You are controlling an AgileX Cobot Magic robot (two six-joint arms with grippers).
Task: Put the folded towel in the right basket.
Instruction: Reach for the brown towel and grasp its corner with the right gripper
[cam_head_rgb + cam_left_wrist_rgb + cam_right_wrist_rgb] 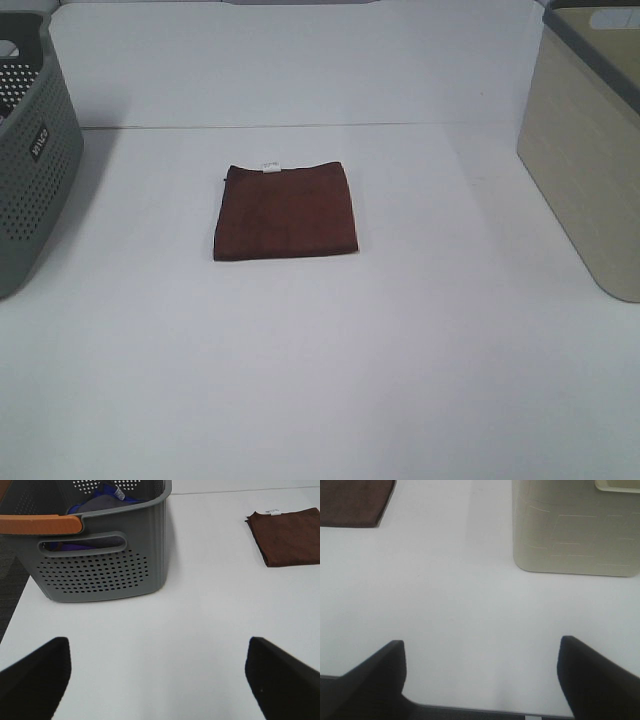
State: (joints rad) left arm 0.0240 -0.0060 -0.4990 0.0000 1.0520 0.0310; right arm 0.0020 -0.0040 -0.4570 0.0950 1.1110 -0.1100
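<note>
A folded dark brown towel [286,211] with a small white tag lies flat in the middle of the white table. It also shows in the left wrist view [289,536] and in the right wrist view [353,502]. The beige right basket [590,140] stands at the table's right edge and shows in the right wrist view [575,527]. Neither arm shows in the exterior high view. My left gripper [159,677] is open and empty, well short of the towel. My right gripper [482,680] is open and empty near the table's front edge.
A grey perforated basket [30,150] stands at the left edge. In the left wrist view it [102,565] has an orange handle [40,524] and holds blue and purple cloth [100,502]. The table edge [470,711] shows under the right gripper.
</note>
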